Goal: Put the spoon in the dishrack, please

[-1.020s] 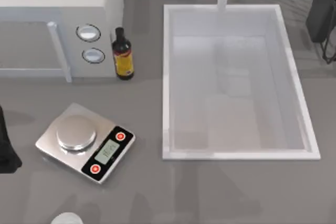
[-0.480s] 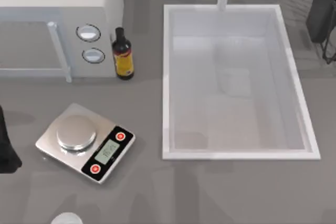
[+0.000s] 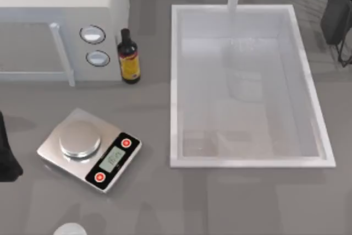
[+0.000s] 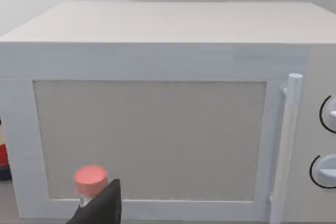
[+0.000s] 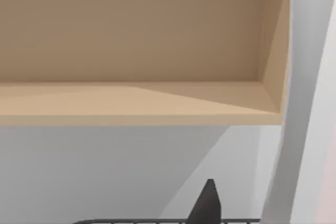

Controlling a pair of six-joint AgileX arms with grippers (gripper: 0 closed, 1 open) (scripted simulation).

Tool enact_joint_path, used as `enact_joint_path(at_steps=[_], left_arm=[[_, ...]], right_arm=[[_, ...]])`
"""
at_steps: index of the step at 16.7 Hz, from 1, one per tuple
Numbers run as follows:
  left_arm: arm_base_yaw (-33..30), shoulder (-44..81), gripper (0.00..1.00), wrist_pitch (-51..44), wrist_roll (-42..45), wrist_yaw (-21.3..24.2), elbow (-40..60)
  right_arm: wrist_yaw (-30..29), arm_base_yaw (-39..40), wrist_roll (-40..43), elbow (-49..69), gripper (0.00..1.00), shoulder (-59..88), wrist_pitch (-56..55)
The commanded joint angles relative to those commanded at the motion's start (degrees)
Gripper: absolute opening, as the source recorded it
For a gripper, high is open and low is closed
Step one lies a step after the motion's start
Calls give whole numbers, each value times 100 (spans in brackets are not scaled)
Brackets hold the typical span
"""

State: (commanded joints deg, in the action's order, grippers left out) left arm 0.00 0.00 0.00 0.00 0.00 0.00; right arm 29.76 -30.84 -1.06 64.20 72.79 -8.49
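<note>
Right gripper (image 5: 206, 205) poised just above a thin wire of the dishrack (image 3: 336, 12), at the table's far right corner; whether spread or pressed together cannot be told. Spoon's place, long axis and heading cannot be told either. Left gripper (image 4: 100, 208) parked facing the microwave (image 4: 157, 129), a pink-red cap (image 4: 91, 178) just beside it, grip likewise unclear.

Brushed-metal scale (image 3: 88, 149) — glossy dark bottle (image 3: 129, 56), matt grey table (image 3: 165, 202), thin wire dishrack (image 3: 342, 20).
</note>
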Motion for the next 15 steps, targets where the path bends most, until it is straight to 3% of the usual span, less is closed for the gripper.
enact_joint_path(at_steps=[8,15], left_arm=[[0,0,100,0,0,0,0],[0,0,100,0,0,0,0]], right_arm=[[-1128,1075,27,-647,0,2569,-3342],[-1388,1326,13,-813,0,3017,-3866]])
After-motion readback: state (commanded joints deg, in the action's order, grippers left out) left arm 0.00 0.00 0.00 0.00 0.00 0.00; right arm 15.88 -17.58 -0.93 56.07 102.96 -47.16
